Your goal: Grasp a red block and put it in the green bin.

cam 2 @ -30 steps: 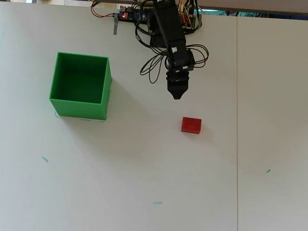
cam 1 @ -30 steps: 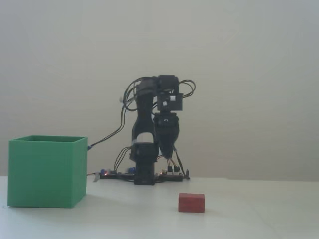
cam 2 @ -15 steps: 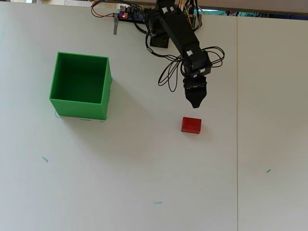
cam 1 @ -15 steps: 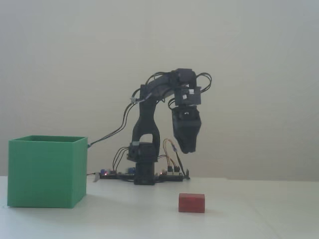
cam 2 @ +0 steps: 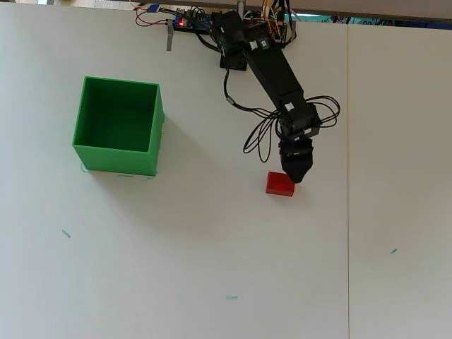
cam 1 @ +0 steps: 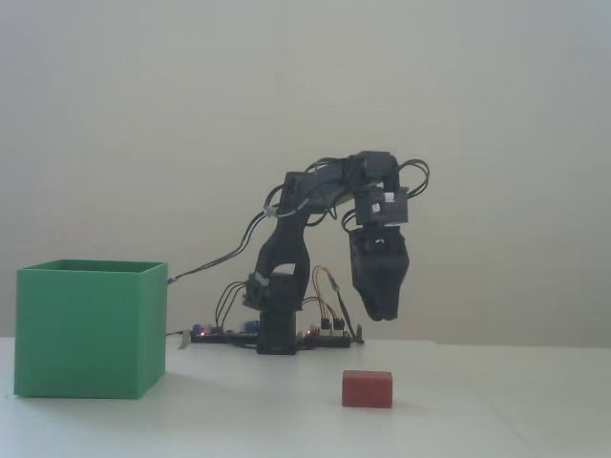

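The red block lies on the white table, right of centre in the fixed view; it also shows in the overhead view. My gripper points down and hangs above the block, a clear gap over its top. In the overhead view the gripper sits just at the block's upper right corner. Its jaws look closed together and hold nothing. The green bin stands far to the left, open at the top and empty inside.
The arm's base and a circuit board with wires sit at the table's far edge. Loose black cables loop beside the arm. A seam runs down the table on the right.
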`<state>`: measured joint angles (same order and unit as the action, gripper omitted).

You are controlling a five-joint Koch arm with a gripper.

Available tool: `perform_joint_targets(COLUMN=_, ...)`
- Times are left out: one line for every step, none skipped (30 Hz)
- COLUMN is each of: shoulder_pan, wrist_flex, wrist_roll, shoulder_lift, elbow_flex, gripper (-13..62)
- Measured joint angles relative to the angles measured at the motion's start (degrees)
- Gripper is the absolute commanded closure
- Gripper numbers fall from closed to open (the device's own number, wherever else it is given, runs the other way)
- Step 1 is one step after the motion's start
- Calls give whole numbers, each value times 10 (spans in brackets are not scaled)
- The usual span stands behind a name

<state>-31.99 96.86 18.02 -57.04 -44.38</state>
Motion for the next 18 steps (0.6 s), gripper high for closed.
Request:
perform_joint_targets(shoulder_pan=0, wrist_flex=0, wrist_roll=12, shoulder_lift=1, elbow_flex=2, gripper=121)
perform_joint_targets(shoulder_pan=0, wrist_flex=0, wrist_roll=27, shoulder_lift=4, elbow_flex=3, gripper=120)
perform_joint_targets(shoulder_pan=0, wrist_flex=0, wrist_roll=43, shoulder_lift=10, elbow_flex=4, gripper=120)
perform_joint_targets(shoulder_pan=-2, wrist_flex=2, wrist_roll=61, shoulder_lift=13, elbow_flex=3, gripper=120)
perform_joint_targets(shoulder_pan=-4, wrist_flex=2, wrist_roll=76, shoulder_lift=15, elbow_flex=3, gripper=120)
perform_joint_targets(shoulder_pan=-4, wrist_flex=3, wrist_roll=87, shoulder_lift=15, elbow_flex=3, gripper=121)
perform_joint_targets(shoulder_pan=-5, wrist_flex=4, wrist_roll=91, shoulder_lift=15, elbow_flex=3, gripper=121)
perform_joint_targets(shoulder_pan=-6, wrist_flex=3, wrist_roll=94, shoulder_lift=14, elbow_flex=4, gripper=121)
perform_joint_targets(shoulder_pan=-6, wrist_flex=3, wrist_roll=94, shoulder_lift=14, elbow_flex=4, gripper=121)
perform_joint_targets(shoulder_pan=-6, wrist_flex=4, wrist_roll=95, shoulder_lift=15, elbow_flex=3, gripper=122)
perform_joint_targets(shoulder_pan=-6, wrist_flex=4, wrist_roll=98, shoulder_lift=15, elbow_flex=3, gripper=121)
perform_joint_targets(shoulder_pan=-6, wrist_flex=4, wrist_roll=105, shoulder_lift=15, elbow_flex=3, gripper=121)
perform_joint_targets(shoulder_pan=-6, wrist_flex=4, wrist_roll=114, shoulder_lift=15, elbow_flex=3, gripper=121)
perform_joint_targets(shoulder_pan=-6, wrist_flex=4, wrist_roll=124, shoulder_lift=15, elbow_flex=3, gripper=121)
perform_joint_targets(shoulder_pan=-7, wrist_flex=4, wrist_roll=133, shoulder_lift=15, elbow_flex=3, gripper=121)
perform_joint_targets(shoulder_pan=-9, wrist_flex=3, wrist_roll=140, shoulder_lift=15, elbow_flex=3, gripper=121)
perform_joint_targets(shoulder_pan=-12, wrist_flex=4, wrist_roll=145, shoulder_lift=14, elbow_flex=3, gripper=121)
perform_joint_targets(shoulder_pan=-15, wrist_flex=4, wrist_roll=149, shoulder_lift=15, elbow_flex=3, gripper=121)
